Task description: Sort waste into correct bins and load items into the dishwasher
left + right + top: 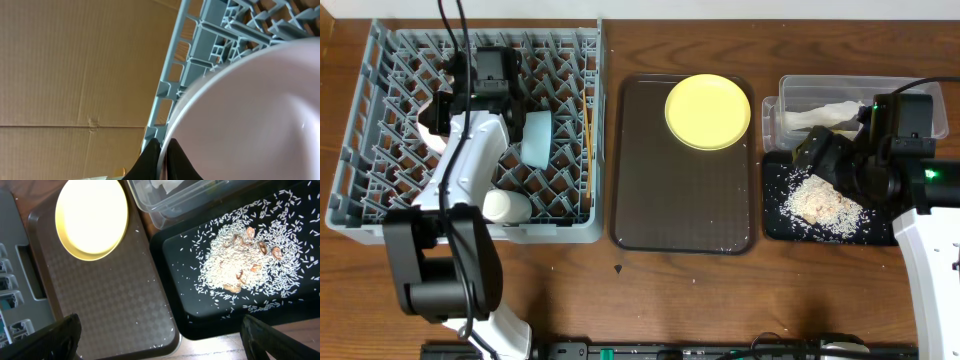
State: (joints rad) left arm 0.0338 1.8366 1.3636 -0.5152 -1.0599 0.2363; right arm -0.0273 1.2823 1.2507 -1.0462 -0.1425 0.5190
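My left gripper (162, 150) is shut on the rim of the white bowl (250, 115), over the left part of the grey dish rack (380, 190). The rack also holds a light-blue bowl (537, 138), a small white cup (507, 207) and wooden chopsticks (588, 150). The yellow plate (708, 111) lies on the dark-brown tray (680, 200). My right gripper (160, 335) is open and empty, above the black tray (185, 255) with its rice crumbs (240, 262). The clear tub (820, 85) holds a crumpled white wrapper (820, 115). I cannot see the yellow-green packet.
A cardboard wall (75, 65) stands beyond the rack's outer edge. A few loose rice grains lie on the brown tray (110, 295) near its corner. The wooden table (650, 290) runs along the front.
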